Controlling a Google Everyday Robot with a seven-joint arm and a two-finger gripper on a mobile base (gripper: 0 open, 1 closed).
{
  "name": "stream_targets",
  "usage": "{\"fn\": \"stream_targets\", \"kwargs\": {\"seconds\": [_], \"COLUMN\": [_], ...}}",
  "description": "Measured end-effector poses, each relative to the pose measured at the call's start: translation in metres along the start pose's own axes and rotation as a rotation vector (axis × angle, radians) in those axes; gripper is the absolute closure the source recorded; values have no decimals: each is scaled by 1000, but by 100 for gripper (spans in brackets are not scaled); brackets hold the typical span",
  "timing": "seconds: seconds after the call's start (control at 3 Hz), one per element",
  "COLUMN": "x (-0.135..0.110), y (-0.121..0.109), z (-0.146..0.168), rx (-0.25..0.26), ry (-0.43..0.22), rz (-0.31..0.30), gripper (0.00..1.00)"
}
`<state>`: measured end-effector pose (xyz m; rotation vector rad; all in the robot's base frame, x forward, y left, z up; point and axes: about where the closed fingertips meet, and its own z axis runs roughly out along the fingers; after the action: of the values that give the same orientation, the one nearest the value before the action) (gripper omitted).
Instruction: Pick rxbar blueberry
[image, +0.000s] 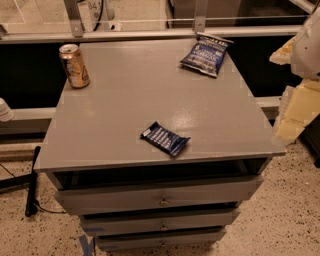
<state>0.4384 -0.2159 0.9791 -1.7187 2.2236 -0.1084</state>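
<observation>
The rxbar blueberry (165, 138) is a small flat navy wrapper with pale print. It lies at a slant near the front edge of the grey cabinet top (125, 100), a little right of centre. My gripper (290, 122) is a pale cream shape at the right edge of the view. It hangs beside the cabinet's right side, off the top, well to the right of the bar and apart from it. Nothing shows in it.
A gold drink can (74, 66) stands upright at the back left of the top. A larger crinkly blue chip bag (206, 54) lies at the back right. Three drawers (160, 200) sit below the top. A glass rail (150, 30) runs behind.
</observation>
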Motion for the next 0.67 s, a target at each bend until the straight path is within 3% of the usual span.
{"fn": "stream_targets", "kwargs": {"seconds": [0.33,0.67], "x": [0,-11], "y": [0,1], "z": [0,12], "rx": [0,-4], "ry": [0,-54], "rz": [0,7], "gripper": [0,0]}}
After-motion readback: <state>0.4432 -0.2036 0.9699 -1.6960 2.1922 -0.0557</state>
